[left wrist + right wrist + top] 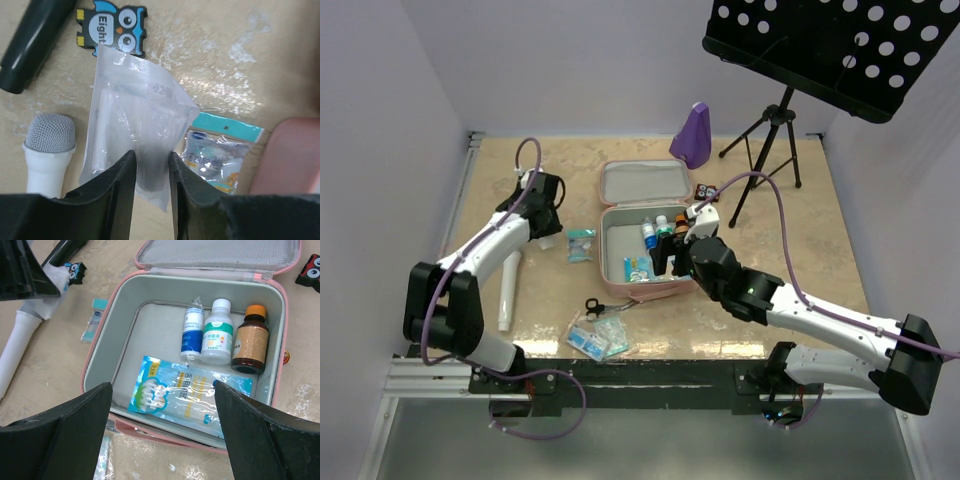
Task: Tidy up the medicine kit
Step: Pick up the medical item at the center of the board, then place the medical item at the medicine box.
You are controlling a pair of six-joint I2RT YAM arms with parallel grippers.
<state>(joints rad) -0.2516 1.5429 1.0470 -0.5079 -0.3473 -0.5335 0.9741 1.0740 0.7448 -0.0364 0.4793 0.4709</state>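
Inside the case [102, 347] the back left of the floor is bare, room to drop straight in. Three bottles [216, 332] line the back right and a swab pack [190, 397] lies across the front. The right gripper [162, 387] hangs above, jaws wide. Left of the case, teal packet [215, 150] and mic [50, 145] crowd the table [225, 40].

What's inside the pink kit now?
The medicine kit holds three bottles side by side and a blue swab packet nearer the camera. The right gripper covers its near corners; anything under the packet is hidden.
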